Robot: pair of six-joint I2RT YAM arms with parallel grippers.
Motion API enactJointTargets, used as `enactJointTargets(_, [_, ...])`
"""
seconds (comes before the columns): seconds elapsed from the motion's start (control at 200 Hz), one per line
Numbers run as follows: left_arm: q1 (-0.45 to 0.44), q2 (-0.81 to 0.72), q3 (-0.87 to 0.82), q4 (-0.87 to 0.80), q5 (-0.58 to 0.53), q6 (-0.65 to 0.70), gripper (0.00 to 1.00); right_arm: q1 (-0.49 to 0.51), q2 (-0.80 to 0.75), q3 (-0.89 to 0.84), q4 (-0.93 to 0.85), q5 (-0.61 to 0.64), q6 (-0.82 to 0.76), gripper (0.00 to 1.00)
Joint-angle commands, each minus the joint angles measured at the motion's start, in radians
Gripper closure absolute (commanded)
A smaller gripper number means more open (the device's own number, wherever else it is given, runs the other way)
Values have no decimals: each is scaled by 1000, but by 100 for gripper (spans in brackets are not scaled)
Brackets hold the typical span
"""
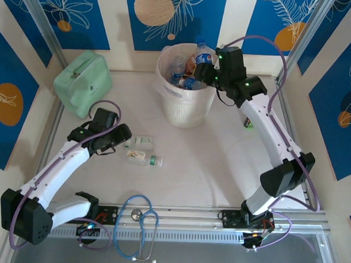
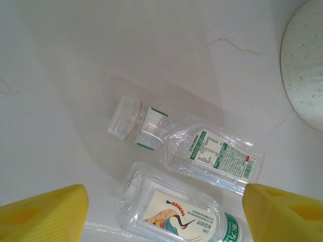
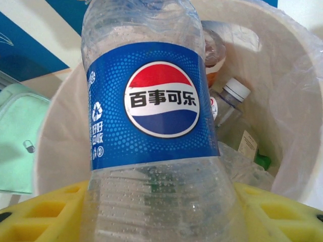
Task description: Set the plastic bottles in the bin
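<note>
My right gripper (image 1: pixel 209 65) is shut on a clear plastic bottle with a blue label (image 1: pixel 204 55) and holds it over the rim of the cream-white bin (image 1: pixel 183 105). In the right wrist view this bottle (image 3: pixel 156 101) stands between my yellow fingers (image 3: pixel 40 212), with several bottles (image 3: pixel 229 103) lying inside the bin (image 3: pixel 303 101). On the table lie two clear bottles (image 1: pixel 141 142) (image 1: pixel 146 159). My left gripper (image 1: pixel 126 143) stands open just left of them. In the left wrist view it (image 2: pixel 164 201) hangs over the crane-label bottle (image 2: pixel 176 214), the white-capped one (image 2: pixel 186 146) beyond.
A mint-green pouch (image 1: pixel 82 82) lies at the back left. A blue-tubed stethoscope (image 1: pixel 138 224) rests at the table's near edge between the arm bases. The bin's side (image 2: pixel 303 65) shows at the upper right of the left wrist view.
</note>
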Motion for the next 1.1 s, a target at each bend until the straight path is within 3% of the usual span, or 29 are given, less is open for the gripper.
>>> enactJointTargets(0.0, [13, 0, 12, -11, 2, 16, 20, -22, 37, 80, -20, -28, 6, 42])
enactJointTargets(0.08, [13, 3, 9, -9, 4, 15, 20, -37, 69, 115, -41, -32, 3, 39])
enactJointTargets(0.34, [14, 12, 11, -6, 8, 20, 15, -44, 43, 108, -43, -10, 10, 14])
enactJointTargets(0.62, [20, 7, 2, -17, 2, 18, 15, -10, -82, 53, -40, 27, -6, 12])
enactJointTargets(0.82, [72, -10, -27, -17, 39, -28, 15, 92, -266, -92, -33, 38, -44, 13])
enactJointTargets(1.095, [130, 21, -86, 82, 140, -134, 18, 356, -526, -439, 44, 20, -60, 15])
